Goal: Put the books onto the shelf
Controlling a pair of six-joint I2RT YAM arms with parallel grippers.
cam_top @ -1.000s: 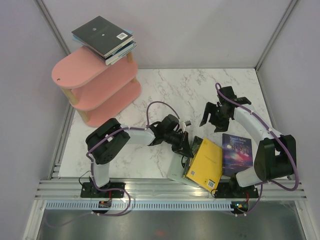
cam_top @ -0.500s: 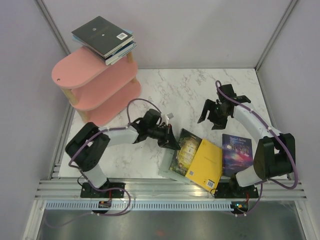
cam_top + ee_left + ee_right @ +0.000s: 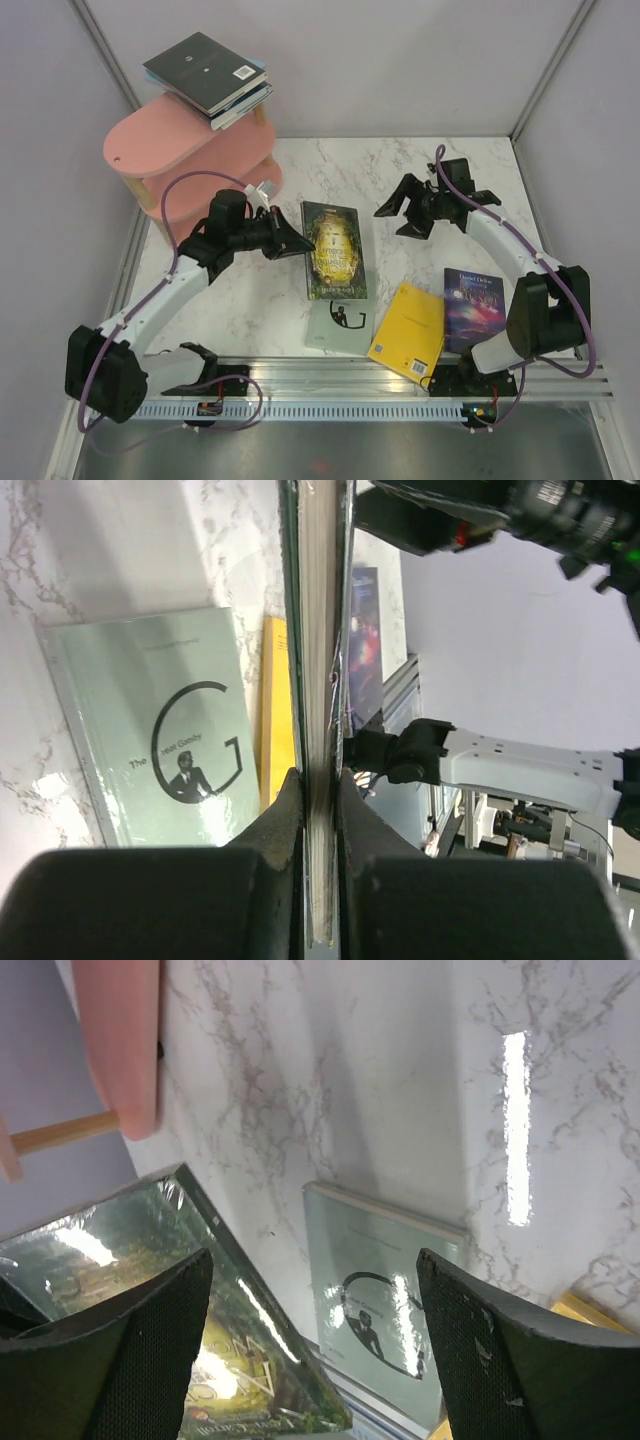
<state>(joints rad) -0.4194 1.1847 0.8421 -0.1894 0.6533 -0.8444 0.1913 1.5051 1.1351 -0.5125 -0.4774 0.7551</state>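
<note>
Lettering is read most clearly on the grey-green book (image 3: 150,770), which lies flat on the marble worktop (image 3: 400,165) at the lower centre of the overhead view. A large black "G" is printed on its pale cover, with "The" beside it, "Gatsby" inside it and a small figure of a man below.

The dark fantasy book (image 3: 333,250) is clamped at its left edge by the left claw (image 3: 292,243). It is held cover-up above the worktop, and its lower end overlaps the top of the grey-green book in that view. Its cover is dark green with a gold oval design. In the right wrist view gold letters "WO" and a name ending in "Carroll" are partly made out through glare. In the left wrist view this book is seen only edge-on, pinched between the two fingers (image 3: 270,830).

The right claw (image 3: 405,212) is held with its jaws wide apart above the worktop at centre right, and nothing is gripped.

The yellow book (image 3: 410,332) lies tilted at the lower right and carries a small barcode near its lower corner. Just beside it lies the purple galaxy book (image 3: 475,300), partly hidden by the right arm; its title is too small to read.

The shelf (image 3: 150,150), made of pink oval boards on light wooden posts, stands at the upper left. A stack of books (image 3: 208,78) rests on its top board. The uppermost cover is black with a white barcode label, and how many books lie under it cannot be told.
</note>
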